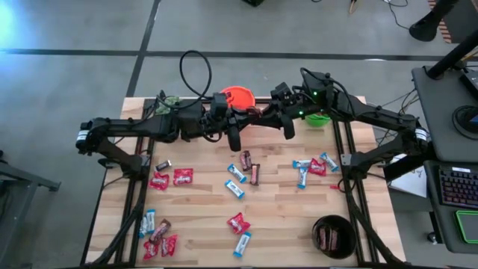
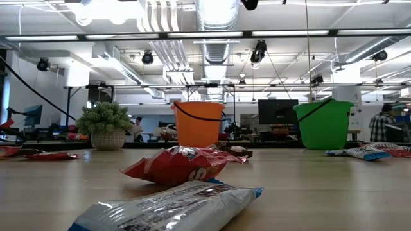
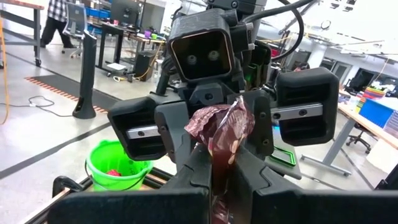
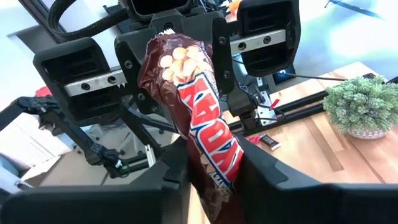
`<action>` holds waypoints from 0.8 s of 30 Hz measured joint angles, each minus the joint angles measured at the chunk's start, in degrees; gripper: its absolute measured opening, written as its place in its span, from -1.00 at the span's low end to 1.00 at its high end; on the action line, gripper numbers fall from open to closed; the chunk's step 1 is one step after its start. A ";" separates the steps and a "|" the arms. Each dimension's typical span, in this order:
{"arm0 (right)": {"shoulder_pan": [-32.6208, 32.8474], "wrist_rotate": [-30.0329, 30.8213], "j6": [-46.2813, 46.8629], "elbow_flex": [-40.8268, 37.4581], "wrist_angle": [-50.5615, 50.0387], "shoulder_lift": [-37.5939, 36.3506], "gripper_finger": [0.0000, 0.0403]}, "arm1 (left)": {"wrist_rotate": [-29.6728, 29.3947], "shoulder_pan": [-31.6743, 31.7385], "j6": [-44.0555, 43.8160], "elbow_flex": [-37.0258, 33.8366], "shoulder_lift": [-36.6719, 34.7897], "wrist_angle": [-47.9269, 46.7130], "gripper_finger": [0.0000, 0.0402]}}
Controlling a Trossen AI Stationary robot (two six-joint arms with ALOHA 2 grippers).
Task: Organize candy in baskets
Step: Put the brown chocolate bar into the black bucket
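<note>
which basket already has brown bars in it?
The black basket, at the table's near right corner; dark brown bars lie inside. The green basket shows only something red.

glossy crinkled brown candy wrapper [image 4: 199, 118]; pale wood-plank table [image 1: 284, 217]; smooth plastic orange basket [image 2: 198, 123].

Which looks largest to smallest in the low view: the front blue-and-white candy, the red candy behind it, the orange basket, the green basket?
1. Blue-and-white candy, though it is nearest the camera.
2. Red candy, also near.
3. Orange basket and green basket look alike, so they are not ranked.
</note>
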 joint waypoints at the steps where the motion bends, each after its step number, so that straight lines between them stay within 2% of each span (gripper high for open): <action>1: 0.00 -0.03 0.00 0.00 0.00 0.00 -0.64 | -0.02 0.00 0.02 0.00 0.00 0.00 -0.99; 6: 0.00 -1.59 0.01 -0.02 0.09 0.00 -0.71 | 1.46 0.04 0.09 0.00 0.00 0.02 -0.99; 18: 0.00 -1.93 0.31 -0.09 0.36 0.04 -0.58 | 1.53 0.00 0.11 0.00 0.00 0.07 -0.99; 24: 0.00 -1.95 0.05 0.73 -0.25 0.04 -0.78 | 1.62 0.00 0.11 0.00 -0.02 0.42 -0.99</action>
